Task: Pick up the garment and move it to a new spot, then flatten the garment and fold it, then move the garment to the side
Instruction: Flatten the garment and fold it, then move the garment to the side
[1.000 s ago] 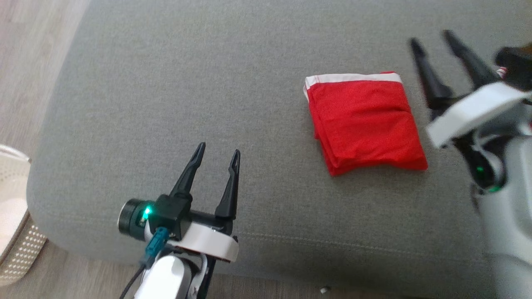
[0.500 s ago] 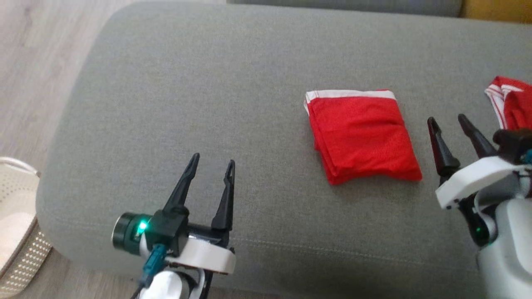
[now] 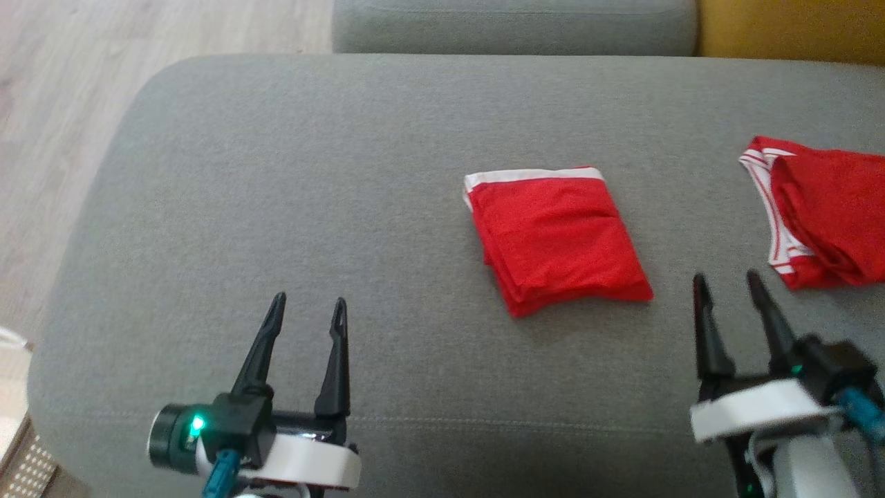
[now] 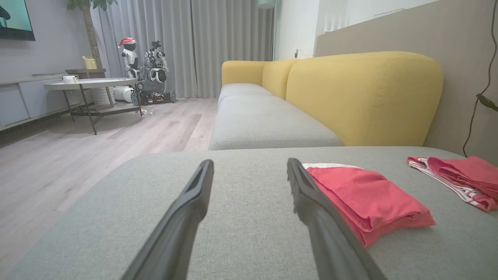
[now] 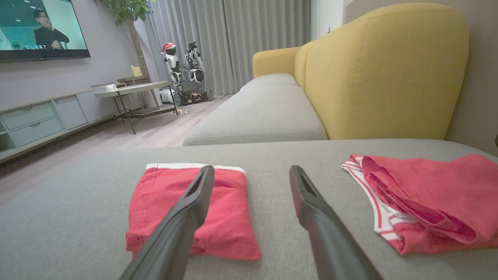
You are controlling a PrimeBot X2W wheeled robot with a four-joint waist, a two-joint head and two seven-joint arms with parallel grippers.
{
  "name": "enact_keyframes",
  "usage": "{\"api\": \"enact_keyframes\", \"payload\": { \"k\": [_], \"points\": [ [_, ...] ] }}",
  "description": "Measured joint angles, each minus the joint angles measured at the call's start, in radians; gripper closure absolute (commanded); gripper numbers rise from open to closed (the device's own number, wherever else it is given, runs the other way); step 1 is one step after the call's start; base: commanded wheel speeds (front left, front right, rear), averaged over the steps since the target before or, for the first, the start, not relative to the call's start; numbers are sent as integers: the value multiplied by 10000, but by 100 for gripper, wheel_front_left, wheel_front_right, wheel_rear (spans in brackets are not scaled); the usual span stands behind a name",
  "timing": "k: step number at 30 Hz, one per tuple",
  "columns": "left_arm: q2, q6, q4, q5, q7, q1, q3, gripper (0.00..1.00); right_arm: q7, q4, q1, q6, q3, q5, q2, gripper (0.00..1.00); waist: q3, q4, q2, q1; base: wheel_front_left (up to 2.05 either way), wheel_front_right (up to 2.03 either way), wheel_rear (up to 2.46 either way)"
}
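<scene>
A red garment with a white band lies folded into a small square on the grey sofa seat; it also appears in the wrist views. A second red garment with white-striped trim lies crumpled at the far right. My left gripper is open and empty, near the seat's front edge, well left of the folded garment. My right gripper is open and empty, just right of the folded garment's near corner and apart from it.
The seat's rounded left edge drops to a wooden floor. A perforated white basket stands at the lower left corner. Another grey cushion and a yellow backrest lie beyond. A round side table stands across the room.
The head camera has tilted up, bringing the second garment into view. My right gripper has drawn back from beside the folded garment toward the front edge. The folded garment has stayed put.
</scene>
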Motion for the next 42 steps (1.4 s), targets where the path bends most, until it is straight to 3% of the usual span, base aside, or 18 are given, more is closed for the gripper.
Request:
{"api": "enact_keyframes", "payload": {
  "k": [9,17,36,42],
  "points": [
    [29,6,180,71,0,768,458,0,-169,-934,1281,0,593,-489,416,0,-317,-835,0,0,0,0,0],
    [63,6,757,140,0,897,803,0,-169,-1039,1530,0,813,-460,535,0,-442,-1280,0,0,0,0,0],
    [33,-167,1352,157,0,902,907,0,-169,-1022,1517,0,1014,-376,564,0,-339,-1237,-1,0,0,0,0],
    [23,-82,1333,259,0,876,857,0,-169,-433,1267,0,880,-387,585,0,-116,-964,-1,0,0,0,0]
  ]
}}
